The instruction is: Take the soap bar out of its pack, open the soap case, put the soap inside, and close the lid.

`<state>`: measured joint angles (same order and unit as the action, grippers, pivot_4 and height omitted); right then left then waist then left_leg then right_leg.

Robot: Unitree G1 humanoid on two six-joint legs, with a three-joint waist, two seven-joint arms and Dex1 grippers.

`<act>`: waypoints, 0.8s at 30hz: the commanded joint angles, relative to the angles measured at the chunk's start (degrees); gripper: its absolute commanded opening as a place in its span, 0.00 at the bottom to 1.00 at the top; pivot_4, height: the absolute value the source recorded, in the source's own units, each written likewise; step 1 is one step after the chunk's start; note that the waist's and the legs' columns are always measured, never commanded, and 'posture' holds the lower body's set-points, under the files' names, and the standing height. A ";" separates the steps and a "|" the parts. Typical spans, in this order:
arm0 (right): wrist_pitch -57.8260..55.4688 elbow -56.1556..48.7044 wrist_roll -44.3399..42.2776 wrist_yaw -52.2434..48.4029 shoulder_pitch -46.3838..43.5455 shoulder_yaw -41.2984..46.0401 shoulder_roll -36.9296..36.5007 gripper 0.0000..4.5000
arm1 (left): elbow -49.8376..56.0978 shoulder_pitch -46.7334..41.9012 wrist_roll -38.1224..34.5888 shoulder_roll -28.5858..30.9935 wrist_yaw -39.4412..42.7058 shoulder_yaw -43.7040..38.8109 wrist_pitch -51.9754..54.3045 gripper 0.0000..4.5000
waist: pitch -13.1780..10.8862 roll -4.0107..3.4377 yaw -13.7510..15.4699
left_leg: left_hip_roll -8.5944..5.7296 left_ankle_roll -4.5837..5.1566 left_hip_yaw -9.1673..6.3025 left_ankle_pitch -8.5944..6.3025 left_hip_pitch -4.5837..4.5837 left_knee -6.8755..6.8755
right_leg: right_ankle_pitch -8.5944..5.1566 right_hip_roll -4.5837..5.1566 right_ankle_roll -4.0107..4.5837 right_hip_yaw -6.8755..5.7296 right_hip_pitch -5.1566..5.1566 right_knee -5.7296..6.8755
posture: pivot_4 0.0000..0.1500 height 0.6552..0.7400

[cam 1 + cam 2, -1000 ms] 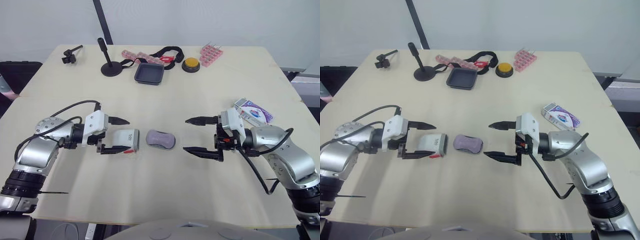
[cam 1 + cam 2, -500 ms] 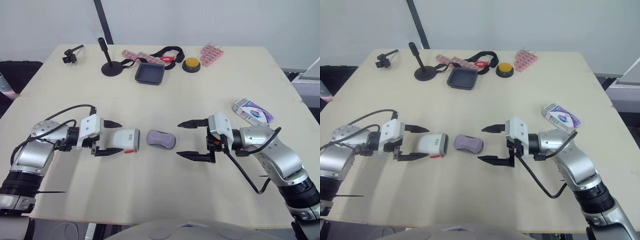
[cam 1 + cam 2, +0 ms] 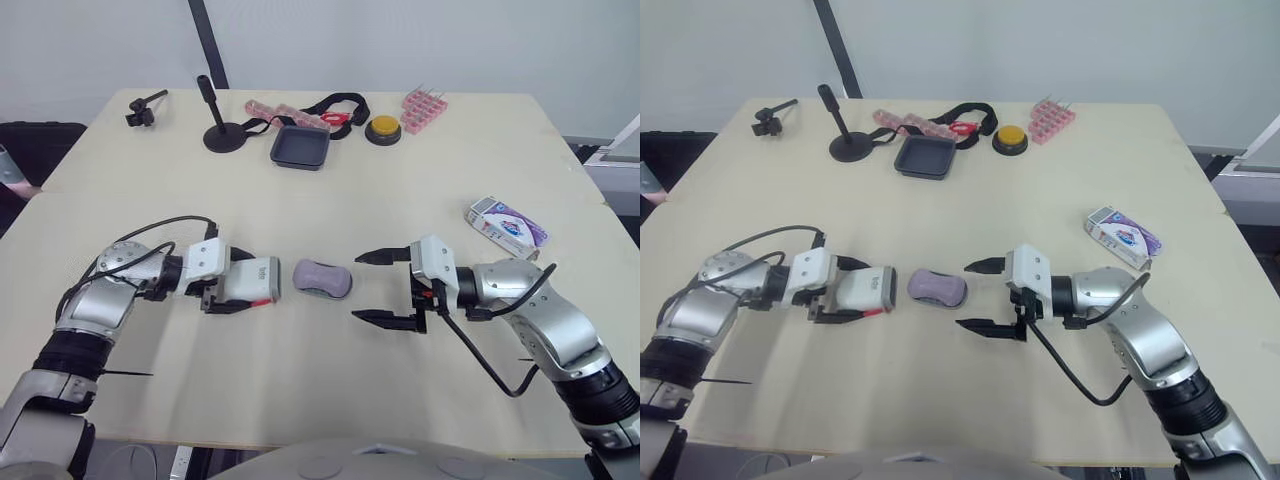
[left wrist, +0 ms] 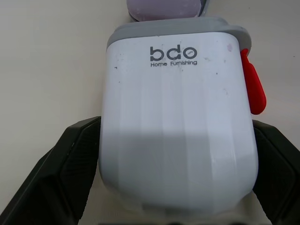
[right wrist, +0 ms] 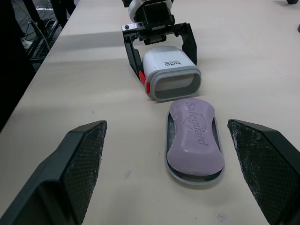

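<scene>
Pinching the likely light, rigid case sleeve (image 3: 257, 280) beside the slippery-looking soap (image 3: 321, 277), left hand (image 3: 243, 284) holds its sides; right hand (image 3: 360, 287) spread.

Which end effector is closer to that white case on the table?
Left. The left end effector clasps the white case on both sides; the right end effector stands open beyond the purple soap.

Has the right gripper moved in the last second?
Yes. The open right gripper has moved closer to the purple soap bar, which lies where it was on the beige table.
</scene>
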<state>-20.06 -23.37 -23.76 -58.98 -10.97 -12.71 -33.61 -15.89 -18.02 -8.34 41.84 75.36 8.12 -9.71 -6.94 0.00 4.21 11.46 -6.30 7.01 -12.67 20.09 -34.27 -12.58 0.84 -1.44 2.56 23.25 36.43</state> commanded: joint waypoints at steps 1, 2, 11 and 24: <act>0.73 -2.34 0.00 0.37 0.37 0.65 -0.50 0.99 | -0.69 -0.08 0.91 -0.33 0.00 0.96 -1.30 1.00 | 0.00 0.00 0.09 | 0.00 0.00 0.00 0.00 0.00 0.00 | 0.00 0.00 0.00 0.00 0.00 0.00 | 1.00 1.00; 0.71 -2.43 0.01 0.43 0.49 0.62 -0.58 0.99 | -0.73 -0.05 0.88 -0.34 0.10 0.96 -1.43 1.00 | 0.00 0.00 0.15 | 0.00 0.00 0.00 0.00 0.00 0.00 | 0.00 0.01 0.00 -0.01 0.00 0.00 | 1.00 1.00; 0.70 -2.22 0.56 0.84 0.53 0.25 -0.58 1.00 | -1.27 -0.16 -0.61 -0.33 2.59 1.00 -0.80 0.77 | 0.00 0.00 0.09 | 0.00 0.00 0.00 0.00 -0.01 0.00 | 0.00 0.01 0.00 -0.01 -0.01 0.00 | 1.00 1.00; -24.52 -4.45 -2.74 2.39 -15.59 -2.41 -4.83 1.00 | 6.08 3.16 -6.03 3.32 1.92 -4.35 3.70 0.77 | -0.03 -0.02 -0.29 | 0.02 -0.06 0.00 0.03 -0.11 0.12 | 0.00 -0.06 0.00 0.00 -0.01 -0.01 | 1.00 1.00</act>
<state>-41.35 -26.49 -24.97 -56.10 -25.00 -14.36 -37.78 -12.07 -15.32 -12.18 44.09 77.37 5.78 -6.90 -6.96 -0.02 3.92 11.47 -6.36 7.01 -12.64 19.98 -34.12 -12.59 0.78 -1.44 2.57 23.23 36.39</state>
